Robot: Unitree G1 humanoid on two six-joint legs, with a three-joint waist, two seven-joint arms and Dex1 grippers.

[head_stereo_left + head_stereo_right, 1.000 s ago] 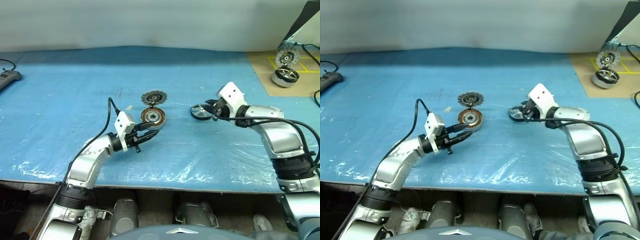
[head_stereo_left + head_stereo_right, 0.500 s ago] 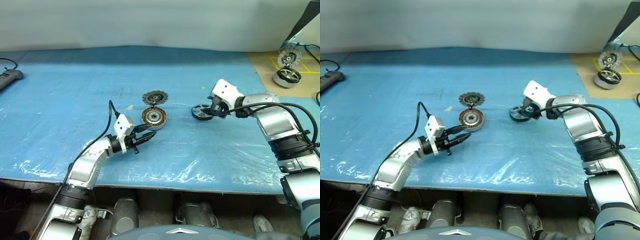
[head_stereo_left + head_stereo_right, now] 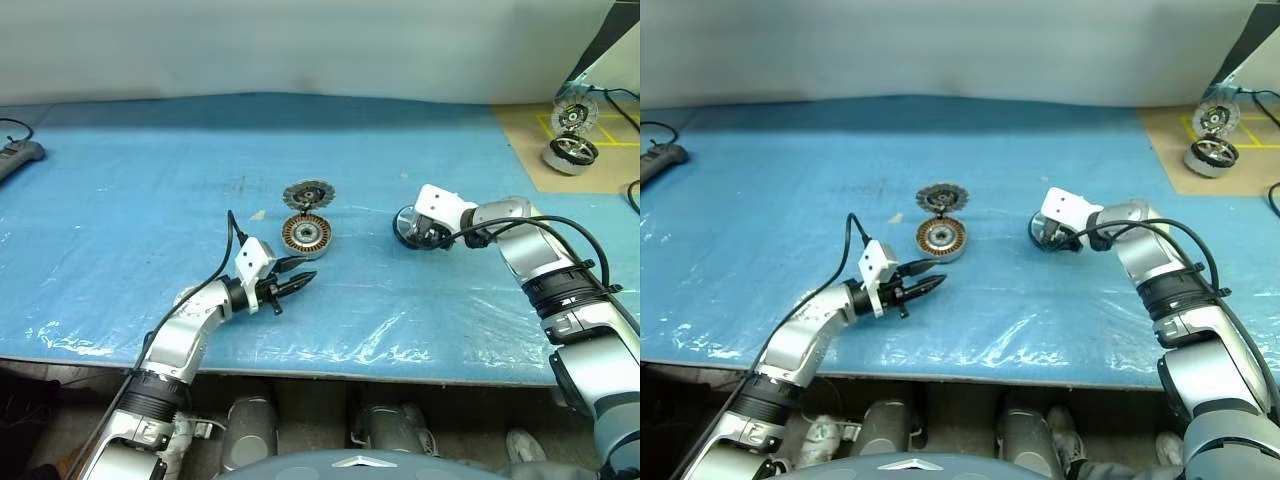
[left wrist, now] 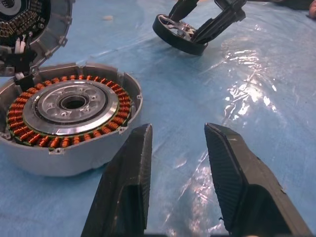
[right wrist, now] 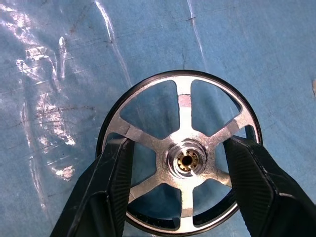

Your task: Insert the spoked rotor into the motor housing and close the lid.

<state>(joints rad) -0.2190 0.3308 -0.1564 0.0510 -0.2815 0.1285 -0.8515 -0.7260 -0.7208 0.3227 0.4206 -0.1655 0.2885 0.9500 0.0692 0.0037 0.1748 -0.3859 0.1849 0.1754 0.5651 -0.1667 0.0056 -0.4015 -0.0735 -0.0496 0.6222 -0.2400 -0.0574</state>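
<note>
Two grippers are working beside the motor housing [image 3: 305, 235]: right gripper [image 5: 180, 163] straddling the spoked rotor [image 5: 181, 157] (fingers apart, rim between them), left gripper [image 4: 177, 148] hovering empty, part-open.

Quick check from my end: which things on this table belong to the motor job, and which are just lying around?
Part of the job:
- spoked rotor, between the right gripper's fingers
- motor housing, copper windings showing
- lid, just behind the housing
- left gripper, open beside the housing

Lying about:
- spare motor parts on the brown board
- dark device at the table's far left edge

Workshop: blue-sheeted bench [image 3: 120, 200], motor parts [image 3: 572, 150]
</note>
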